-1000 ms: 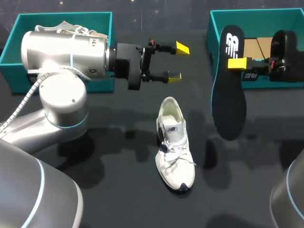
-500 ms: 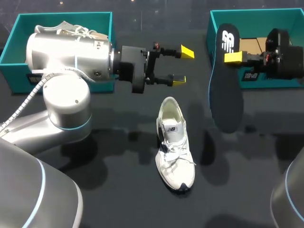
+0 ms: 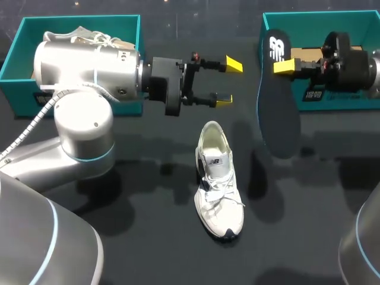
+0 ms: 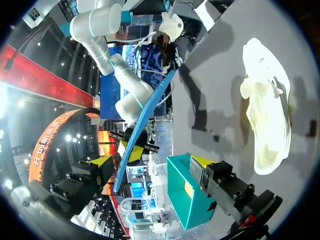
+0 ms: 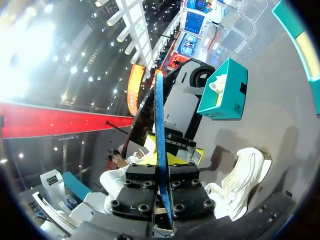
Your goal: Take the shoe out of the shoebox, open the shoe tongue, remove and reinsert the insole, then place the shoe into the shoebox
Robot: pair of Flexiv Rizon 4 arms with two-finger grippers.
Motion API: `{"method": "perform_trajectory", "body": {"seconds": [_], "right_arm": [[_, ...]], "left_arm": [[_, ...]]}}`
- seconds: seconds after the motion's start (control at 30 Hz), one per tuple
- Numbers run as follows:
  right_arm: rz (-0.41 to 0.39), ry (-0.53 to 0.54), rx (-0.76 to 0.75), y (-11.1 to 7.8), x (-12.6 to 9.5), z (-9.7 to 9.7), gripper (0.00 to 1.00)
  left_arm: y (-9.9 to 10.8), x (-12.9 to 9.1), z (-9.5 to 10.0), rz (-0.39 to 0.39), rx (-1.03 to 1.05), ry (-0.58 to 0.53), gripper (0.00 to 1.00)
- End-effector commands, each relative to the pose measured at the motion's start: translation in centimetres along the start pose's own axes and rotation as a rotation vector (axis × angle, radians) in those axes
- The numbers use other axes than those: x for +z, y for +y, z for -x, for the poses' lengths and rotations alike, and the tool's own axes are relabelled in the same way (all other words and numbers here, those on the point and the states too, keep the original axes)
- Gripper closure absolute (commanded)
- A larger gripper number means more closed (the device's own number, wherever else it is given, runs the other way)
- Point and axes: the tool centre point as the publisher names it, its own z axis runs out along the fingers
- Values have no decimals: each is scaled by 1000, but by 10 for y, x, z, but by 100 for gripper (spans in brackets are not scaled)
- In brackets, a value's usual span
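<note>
Insole (image 3: 278, 104) farther left than before.

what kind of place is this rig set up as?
Likely a two-arm robot shoe-handling workstation: left teal shoebox, right teal shoebox, white sneaker on the table, insole in the right gripper.

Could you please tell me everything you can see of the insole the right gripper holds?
The insole is dark, thin and flat, with a white logo at its heel and a blue edge. The right gripper pinches it near the heel, so it hangs toe down over the table, clear of the shoe.
</note>
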Motion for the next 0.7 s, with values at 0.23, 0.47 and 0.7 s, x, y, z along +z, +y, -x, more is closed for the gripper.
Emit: {"method": "perform_trajectory", "body": {"seconds": [0.23, 0.47, 0.7], "right_arm": [[-13, -84, 154, 18, 10, 23, 100], [-13, -119, 220, 25, 20, 41, 100], [-28, -136, 266, 32, 29, 52, 100]], "left_arm": [[-3, 12, -3, 20, -35, -7, 0], [-6, 21, -5, 14, -46, -12, 16], [-6, 24, -8, 30, -56, -31, 38]]}}
